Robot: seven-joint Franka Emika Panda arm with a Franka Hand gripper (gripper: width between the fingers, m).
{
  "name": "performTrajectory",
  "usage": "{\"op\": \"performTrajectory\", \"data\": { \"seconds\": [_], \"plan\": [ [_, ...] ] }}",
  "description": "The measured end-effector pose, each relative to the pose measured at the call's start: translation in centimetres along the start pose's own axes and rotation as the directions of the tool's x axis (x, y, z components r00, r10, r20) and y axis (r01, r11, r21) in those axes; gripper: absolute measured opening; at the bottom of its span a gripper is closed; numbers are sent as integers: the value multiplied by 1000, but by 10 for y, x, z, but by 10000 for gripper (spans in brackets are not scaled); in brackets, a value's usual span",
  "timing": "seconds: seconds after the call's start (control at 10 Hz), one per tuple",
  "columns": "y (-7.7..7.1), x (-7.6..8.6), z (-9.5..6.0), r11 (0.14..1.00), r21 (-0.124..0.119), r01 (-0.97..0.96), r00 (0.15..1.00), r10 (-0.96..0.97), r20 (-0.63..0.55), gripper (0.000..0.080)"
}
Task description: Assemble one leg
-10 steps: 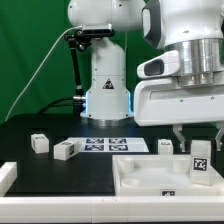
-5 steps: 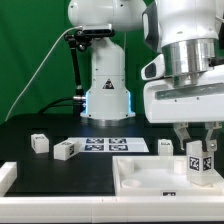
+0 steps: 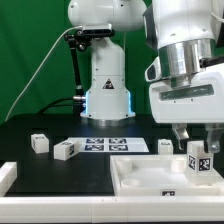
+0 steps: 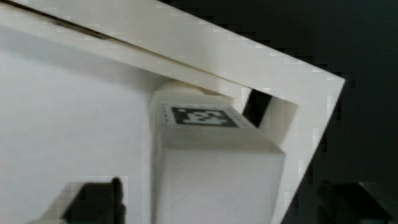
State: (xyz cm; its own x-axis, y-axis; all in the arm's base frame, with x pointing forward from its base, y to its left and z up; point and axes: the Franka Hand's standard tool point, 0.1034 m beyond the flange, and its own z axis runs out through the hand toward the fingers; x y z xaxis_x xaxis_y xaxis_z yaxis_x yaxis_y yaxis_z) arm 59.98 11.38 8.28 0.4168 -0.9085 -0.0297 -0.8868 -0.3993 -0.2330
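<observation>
The leg [image 3: 200, 162] stands upright, between the open fingers of our end effector [image 3: 200, 150], at the white panel [image 3: 140, 168], in its corner on the exterior view's right. Over the last second our fingers have opened wider while the leg barely moved, so we judge we are releasing it, not carrying it. Whether it is seated we cannot tell. Beyond, other legs [image 3: 67, 150] and the marker board [image 3: 100, 145] lie on the tabletop [image 3: 25, 160].

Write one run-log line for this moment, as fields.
tool: open around leg | leg: upright, at white panel, exterior view's right | contact: cannot tell
</observation>
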Motion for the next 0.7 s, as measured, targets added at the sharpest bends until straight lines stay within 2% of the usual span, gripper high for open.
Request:
{"op": "performTrajectory", "data": {
  "seconds": [0.1,0.2,0.4,0.7],
  "plan": [
    [0,0,0,999,-1,53,999,-53,0,614],
    [1,0,1,991,-6,134,991,-134,4,639],
    [1,-7,3,931,-21,364,932,-364,11,648],
    [-2,-19,7,697,-63,714,700,-713,34,649]
  ]
}}
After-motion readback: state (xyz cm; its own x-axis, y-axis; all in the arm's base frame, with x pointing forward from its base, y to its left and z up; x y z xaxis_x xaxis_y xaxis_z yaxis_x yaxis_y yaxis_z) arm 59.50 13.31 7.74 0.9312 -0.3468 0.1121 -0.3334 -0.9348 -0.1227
